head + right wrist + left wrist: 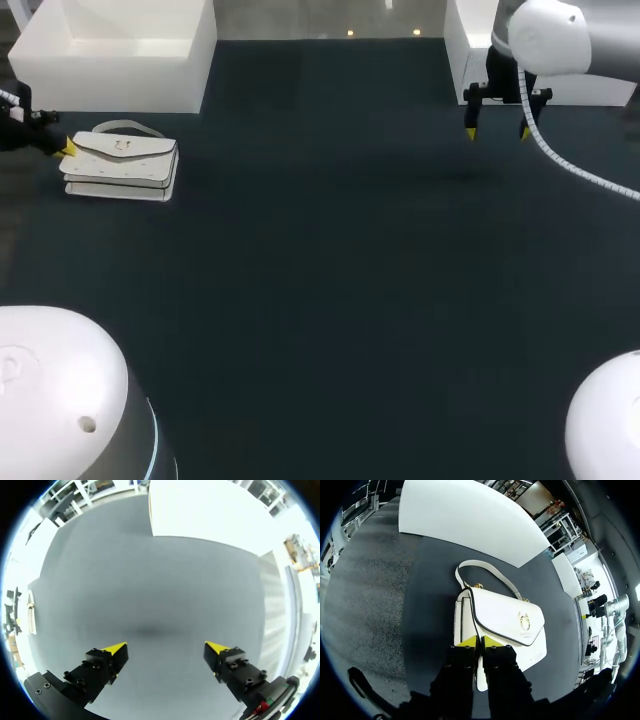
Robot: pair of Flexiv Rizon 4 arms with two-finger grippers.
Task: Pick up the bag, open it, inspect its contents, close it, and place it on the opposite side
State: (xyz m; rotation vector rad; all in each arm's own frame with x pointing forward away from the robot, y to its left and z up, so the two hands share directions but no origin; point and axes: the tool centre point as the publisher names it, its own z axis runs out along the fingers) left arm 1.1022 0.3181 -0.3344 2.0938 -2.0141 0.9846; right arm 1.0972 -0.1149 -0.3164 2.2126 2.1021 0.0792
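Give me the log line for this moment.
bag: lying on table, left side | left hand: shut on bag's end | right hand: open, empty, far right | step: placing, not yet let go

Right of the bag you have open table to cross — just behind it, a white box blocks you.

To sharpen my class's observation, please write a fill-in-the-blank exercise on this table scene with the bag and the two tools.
1. Seen from the robot, the bag lies on the ___ side of the table.
2. The bag's colour is ___.
3. The right tool hangs above bare table, its fingers ___.
4. The left tool has its yellow tips at the bag's flap, which is ___.

Missing words: left; white; open; closed.
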